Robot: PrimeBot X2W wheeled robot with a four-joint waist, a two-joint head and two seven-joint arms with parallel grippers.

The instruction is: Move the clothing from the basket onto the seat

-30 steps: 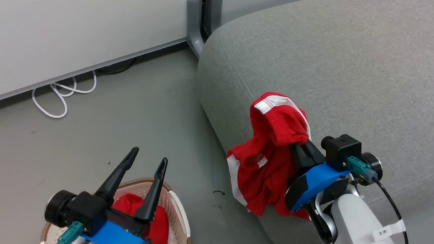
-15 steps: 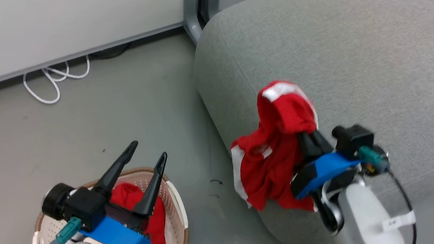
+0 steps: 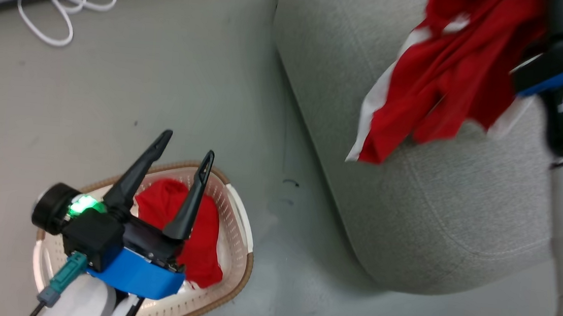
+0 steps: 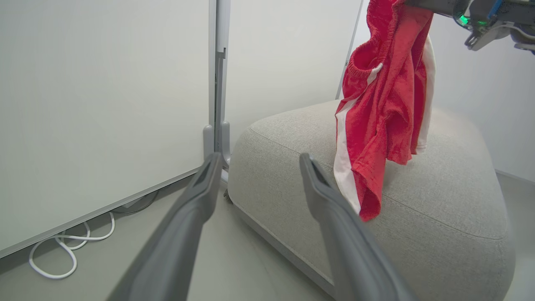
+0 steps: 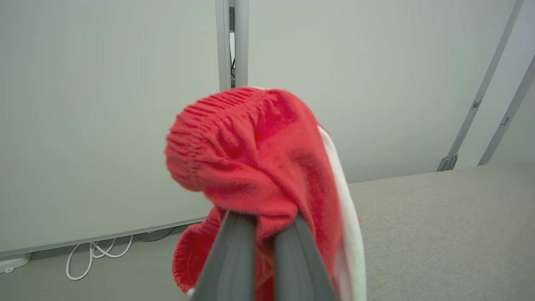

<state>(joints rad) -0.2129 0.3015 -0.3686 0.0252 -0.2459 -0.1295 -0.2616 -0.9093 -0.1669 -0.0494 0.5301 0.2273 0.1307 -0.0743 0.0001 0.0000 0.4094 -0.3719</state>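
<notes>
Two red garments by my count: one garment (image 3: 188,231) lying in the basket (image 3: 247,272), the other garment (image 3: 446,75) hanging above the sofa (image 3: 434,217). One basket, cream with a brown rim. One grey sofa. One white cable (image 3: 70,37) looped on the floor by the wall. Two grippers, the left gripper (image 3: 187,143) and the right gripper (image 5: 264,225), each with two dark fingers.

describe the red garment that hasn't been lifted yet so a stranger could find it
Start at the grey sofa; on the floor off its rounded corner sits a cream basket with a brown rim. The garment is the crumpled red fabric inside it, beneath the open left gripper. Unlike the other red garment, hanging over the sofa from the shut right gripper, nothing holds it.
</notes>
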